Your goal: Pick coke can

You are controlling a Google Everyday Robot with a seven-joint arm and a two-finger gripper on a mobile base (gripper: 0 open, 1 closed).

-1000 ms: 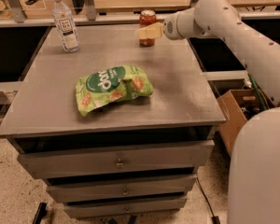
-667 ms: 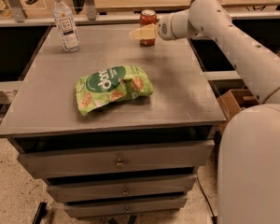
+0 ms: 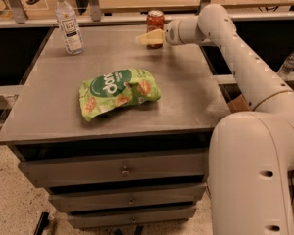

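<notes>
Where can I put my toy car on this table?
Bare room lies on the table right of the green snack bag, along the front-left edge beside it, and in the middle strip between the bag and the water bottle. The back right is crowded: the gripper sits right at the coke can.

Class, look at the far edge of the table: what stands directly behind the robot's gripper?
The coke can stands upright behind the gripper. Its top and upper red body show; its lower part is mostly covered by the gripper.
</notes>
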